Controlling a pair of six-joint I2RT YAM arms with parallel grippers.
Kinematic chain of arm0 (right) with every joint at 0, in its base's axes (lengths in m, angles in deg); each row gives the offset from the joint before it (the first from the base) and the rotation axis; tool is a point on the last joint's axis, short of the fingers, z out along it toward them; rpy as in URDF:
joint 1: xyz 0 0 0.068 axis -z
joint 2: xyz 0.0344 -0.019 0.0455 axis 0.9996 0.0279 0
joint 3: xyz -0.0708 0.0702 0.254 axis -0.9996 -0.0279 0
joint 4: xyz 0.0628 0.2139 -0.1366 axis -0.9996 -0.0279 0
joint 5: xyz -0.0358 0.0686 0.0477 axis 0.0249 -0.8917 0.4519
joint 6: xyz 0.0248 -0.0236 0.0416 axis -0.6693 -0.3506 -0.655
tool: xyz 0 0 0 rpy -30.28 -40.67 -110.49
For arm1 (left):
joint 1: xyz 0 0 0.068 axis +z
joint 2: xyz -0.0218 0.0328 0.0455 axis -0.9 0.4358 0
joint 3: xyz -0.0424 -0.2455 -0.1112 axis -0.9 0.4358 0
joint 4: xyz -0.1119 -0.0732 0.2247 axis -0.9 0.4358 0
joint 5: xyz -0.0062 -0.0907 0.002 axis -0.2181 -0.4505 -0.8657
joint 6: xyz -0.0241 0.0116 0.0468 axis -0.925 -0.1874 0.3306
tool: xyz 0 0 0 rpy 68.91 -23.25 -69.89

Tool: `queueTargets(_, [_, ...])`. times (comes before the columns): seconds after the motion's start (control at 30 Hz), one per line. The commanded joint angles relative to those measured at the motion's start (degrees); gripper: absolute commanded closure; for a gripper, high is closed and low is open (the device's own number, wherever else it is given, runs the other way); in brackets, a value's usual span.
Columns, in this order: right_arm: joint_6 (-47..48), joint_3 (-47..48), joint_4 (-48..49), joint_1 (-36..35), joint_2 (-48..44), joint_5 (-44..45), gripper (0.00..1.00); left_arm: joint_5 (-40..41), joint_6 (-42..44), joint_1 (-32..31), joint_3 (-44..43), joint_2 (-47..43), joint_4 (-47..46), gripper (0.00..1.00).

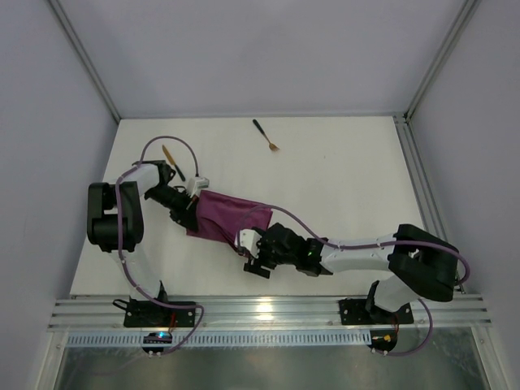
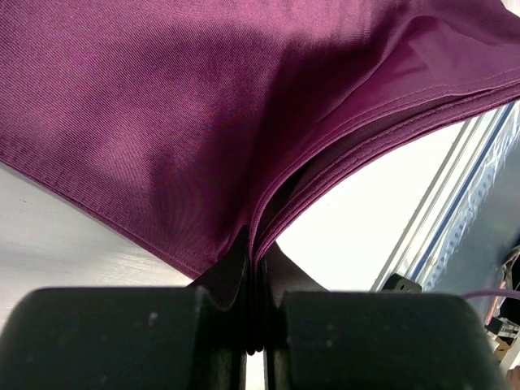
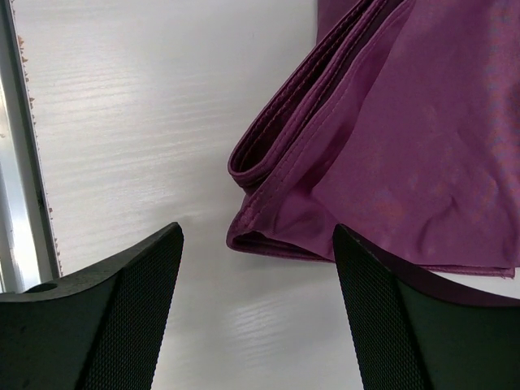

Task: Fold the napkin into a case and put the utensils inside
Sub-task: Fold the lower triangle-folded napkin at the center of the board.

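left gripper (image 2: 256,253) pinches napkin (image 1: 229,214) | knife (image 1: 173,162) just behind, maybe touching | right gripper (image 3: 257,237) wide, empty, by folded corner | fork (image 1: 266,136), knife: overhead only

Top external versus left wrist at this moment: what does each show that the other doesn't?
Only top external: the knife and fork lying apart from the napkin, not yet inside it, and the right hand open beside its near corner. Only left wrist: the left hand pinched shut on several stacked, hemmed layers. Both: the magenta napkin, folded, gripped at one edge by the left hand.
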Motion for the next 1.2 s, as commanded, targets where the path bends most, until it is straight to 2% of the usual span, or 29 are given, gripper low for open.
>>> queueTargets(0.0, [0.28,2.47,6.80,-0.55,0.76,1.65,0.22,-1.59,0.86,0.15,-1.16,-2.23,1.26,1.00])
queueTargets(0.17, [-1.38,5.36,8.83,-0.46,4.54,3.06,0.22,-1.68,1.21,0.06,-1.16,-2.15,1.79,1.00])
queueTargets(0.3, [-3.14,7.65,7.16,-0.03,7.79,3.50,0.27,-1.77,1.56,0.15,-1.25,-2.32,2.05,1.00])
queueTargets(0.37, [-5.07,8.70,5.85,0.59,8.59,3.15,0.36,-1.77,1.91,0.06,-1.25,-2.41,2.23,1.00])
queueTargets(0.4, [-5.78,8.97,5.67,1.55,8.59,2.36,0.49,-1.68,2.00,0.15,-1.25,-2.41,2.58,1.00])
queueTargets(0.47, [-8.05,9.23,5.05,3.39,8.24,1.05,0.66,-1.42,2.35,0.15,-1.25,-2.41,2.67,1.00])
queueTargets(0.5, [-8.68,9.23,4.79,4.01,8.06,1.04,0.66,-1.42,2.35,0.06,-1.25,-2.41,2.75,1.00])
queueTargets(0.73, [-13.86,7.30,5.66,9.02,7.10,-6.42,0.85,-1.24,2.97,0.06,-2.21,-2.32,3.98,1.00])
queueTargets(0.8, [-15.96,7.04,6.19,10.60,7.27,-10.29,0.86,-0.89,2.97,0.15,-2.56,-2.23,4.25,0.99])
queueTargets(0.93, [-19.75,7.56,6.98,15.00,8.84,-17.49,0.89,-0.10,1.13,0.06,-3.18,-2.50,2.67,0.90])
queueTargets(1.03, [-20.72,8.79,6.72,17.02,10.34,-21.89,0.92,-0.01,-2.29,0.15,-2.74,-2.58,-0.66,0.79])
queueTargets(1.17, [-23.08,10.20,6.45,19.13,13.85,-26.29,0.94,0.17,-7.92,-0.11,-1.43,-2.41,-6.11,0.79])
